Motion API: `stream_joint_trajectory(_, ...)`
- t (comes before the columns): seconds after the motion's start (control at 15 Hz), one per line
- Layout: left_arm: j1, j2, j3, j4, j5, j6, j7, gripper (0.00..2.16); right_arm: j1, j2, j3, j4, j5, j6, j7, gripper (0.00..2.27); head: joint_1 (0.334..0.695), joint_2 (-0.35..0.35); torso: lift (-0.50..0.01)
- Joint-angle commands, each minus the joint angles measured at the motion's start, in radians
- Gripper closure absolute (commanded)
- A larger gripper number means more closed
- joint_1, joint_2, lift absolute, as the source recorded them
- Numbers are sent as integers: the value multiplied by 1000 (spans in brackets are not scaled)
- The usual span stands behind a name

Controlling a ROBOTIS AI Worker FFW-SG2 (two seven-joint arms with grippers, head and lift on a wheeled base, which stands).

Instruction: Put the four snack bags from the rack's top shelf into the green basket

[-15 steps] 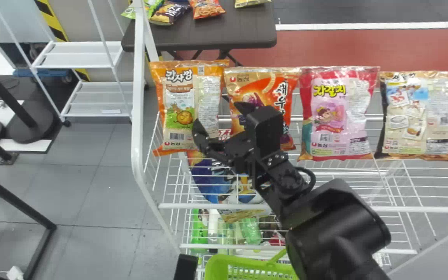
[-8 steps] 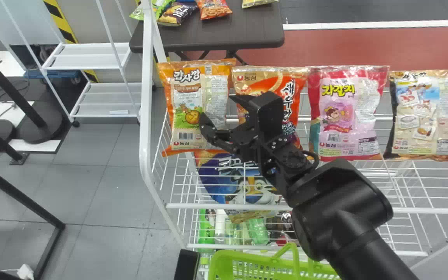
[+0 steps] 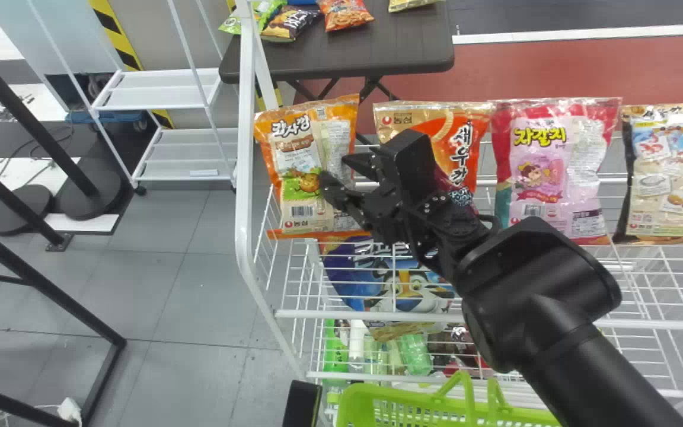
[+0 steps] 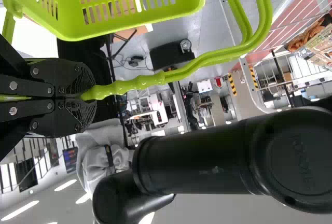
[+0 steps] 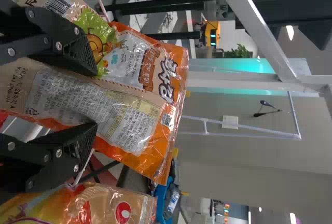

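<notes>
Green slotted plastic basket (image 3: pixel 389 394): low at the rack's front, where I judge a bag can drop in easily.
Left claw (image 4: pixel 86 95): clamped on the basket's handle (image 4: pixel 135 83), to steady it, I think, for my other arm.
Right claw (image 5: pixel 96 99): fingers apart at the face of the orange-and-beige snack bag (image 3: pixel 297 148), spread, I judge, to pinch it.
Right arm (image 3: pixel 543 314): slants from lower right across the front of my white wire rack (image 3: pixel 245 148).
Top shelf: all four bags; past the tilted orange-and-beige one stand the orange-red bag (image 3: pixel 427 127), pink-and-red bag (image 3: pixel 546 172) and dark-edged beige bag (image 3: pixel 673 172).
</notes>
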Motion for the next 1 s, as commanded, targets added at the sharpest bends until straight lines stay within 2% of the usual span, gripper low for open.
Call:
stream_joint_trajectory(0.0,3,0,2,0,1,-3,-1,2115,32,4,3,-52,15,50,13,2111,695,162,0)
stream_joint_trajectory(0.27,4,-8,2,-3,-4,-6,12,2115,190,4,-2,-290,64,118,26,2128,695,195,0)
stream_joint_trajectory(0.47,3,-14,-10,-4,-18,-6,24,2115,279,4,-35,-455,53,185,26,2128,695,208,0)
stream_joint_trajectory(0.67,1,-14,-12,-7,-21,-6,35,2115,414,-5,-94,-664,105,256,19,2128,695,180,0)
stream_joint_trajectory(0.73,1,-14,-7,-9,-19,-6,35,2115,455,-26,-126,-736,104,299,19,2128,695,166,0)
stream_joint_trajectory(0.8,1,-14,-1,-12,-19,-6,36,2115,510,-66,-172,-824,71,311,19,2128,695,142,0)
stream_joint_trajectory(0.87,1,-15,8,-12,-18,-6,38,2115,576,-104,-210,-906,56,333,18,2128,695,87,0)
stream_joint_trajectory(0.93,1,-18,14,-13,-16,-6,41,2115,642,-127,-247,-978,56,329,18,2128,695,52,0)
